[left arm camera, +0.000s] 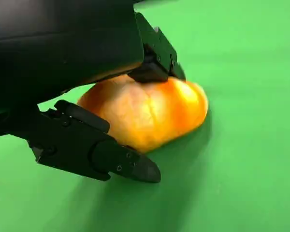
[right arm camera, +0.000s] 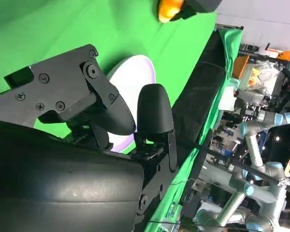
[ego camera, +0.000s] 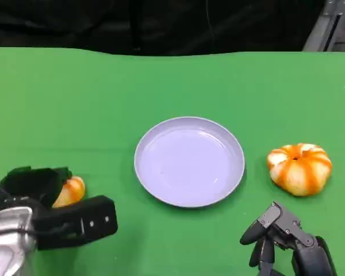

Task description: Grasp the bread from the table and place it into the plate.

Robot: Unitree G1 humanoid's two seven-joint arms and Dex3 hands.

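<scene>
The bread (ego camera: 73,190) is a golden-orange roll lying on the green table at the lower left. My left hand (ego camera: 52,210) is closing around it. In the left wrist view its fingers (left arm camera: 157,58) press on the top of the bread (left arm camera: 150,111) and the thumb (left arm camera: 94,147) lies against the near side. The lilac plate (ego camera: 190,161) stands in the middle of the table, with nothing on it. My right hand (ego camera: 282,236) hovers at the lower right, fingers closed and holding nothing. The right wrist view shows the plate (right arm camera: 135,79) and the bread (right arm camera: 167,8) beyond its fingers (right arm camera: 154,111).
An orange-and-white striped bun (ego camera: 299,168) sits to the right of the plate, just ahead of my right hand. The green cloth (ego camera: 75,98) runs to a dark backdrop at the far edge. Robot arms and clutter (right arm camera: 261,121) stand beyond the table.
</scene>
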